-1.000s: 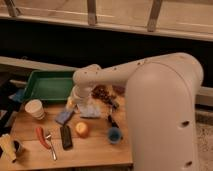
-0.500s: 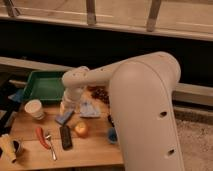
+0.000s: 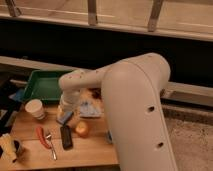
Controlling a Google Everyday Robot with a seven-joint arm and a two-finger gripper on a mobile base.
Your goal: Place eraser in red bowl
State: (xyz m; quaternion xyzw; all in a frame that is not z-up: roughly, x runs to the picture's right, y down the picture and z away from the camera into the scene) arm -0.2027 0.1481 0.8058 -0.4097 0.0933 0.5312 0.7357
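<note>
The eraser (image 3: 66, 136) is a dark flat block lying on the wooden table (image 3: 30, 127), just left of an orange fruit (image 3: 81, 129). My gripper (image 3: 65, 109) hangs at the end of the white arm (image 3: 125, 95), low over a blue-grey sponge-like block (image 3: 65, 118), a short way behind the eraser and apart from it. The red bowl is hidden behind the arm.
A green tray (image 3: 47, 84) stands at the back left. A white cup (image 3: 35, 108) is left of the gripper. A spoon (image 3: 50, 145) and a red-handled tool (image 3: 41, 135) lie left of the eraser. A blue-white packet (image 3: 90, 108) lies right of the gripper. A yellow object (image 3: 7, 146) is at the front left.
The arm has shifted slightly left, and the gripper has moved from just right of the blue-grey block to over it. The arm now covers the bowl's spot. The eraser has not moved.
</note>
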